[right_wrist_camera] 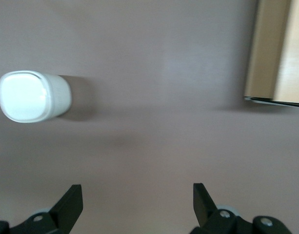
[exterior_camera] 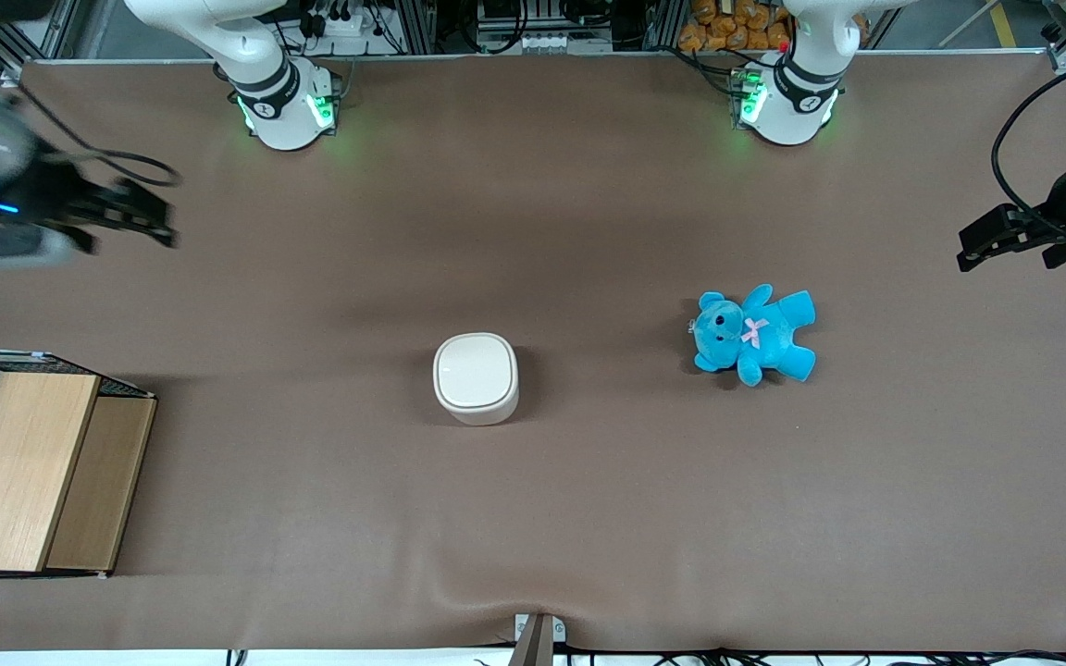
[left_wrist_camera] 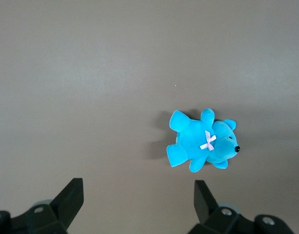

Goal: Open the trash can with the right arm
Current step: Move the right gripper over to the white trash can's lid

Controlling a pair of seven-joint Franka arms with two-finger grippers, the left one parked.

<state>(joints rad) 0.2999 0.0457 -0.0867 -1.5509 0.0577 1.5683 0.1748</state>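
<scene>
toward the working arm's end, my gripper (right_wrist_camera: pixel 134 207) hung wide open and empty, well apart from the shut trash can (exterior_camera: pixel 477 377), which sat mid-table, nearer the front camera.

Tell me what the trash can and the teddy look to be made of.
Trash can: probably smooth, slightly glossy cream plastic, lid shut. Teddy: fuzzy blue plush, pink ribbon bow. The open gripper hovers toward the working arm's end of the table.
</scene>
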